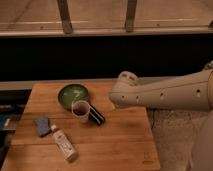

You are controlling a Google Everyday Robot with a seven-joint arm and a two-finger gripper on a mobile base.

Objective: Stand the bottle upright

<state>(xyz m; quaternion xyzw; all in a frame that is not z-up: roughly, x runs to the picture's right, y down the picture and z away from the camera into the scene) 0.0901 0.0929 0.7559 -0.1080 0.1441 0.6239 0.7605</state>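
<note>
The bottle (64, 144) lies on its side near the front left of the wooden table (120, 140). It is pale and translucent, with its white cap pointing to the back left. My pale arm (165, 92) reaches in from the right, and its rounded end (122, 89) hangs over the table's back right part. The gripper sits at that end, hidden behind the arm, well to the right of and behind the bottle. Nothing is held; every object rests on the table.
A green bowl (73, 95) sits at the back of the table. In front of it stands a white cup (80, 111) and lies a dark cylinder (96, 116). A small blue-grey object (42, 125) lies beside the bottle's cap. A dark wall runs behind the table.
</note>
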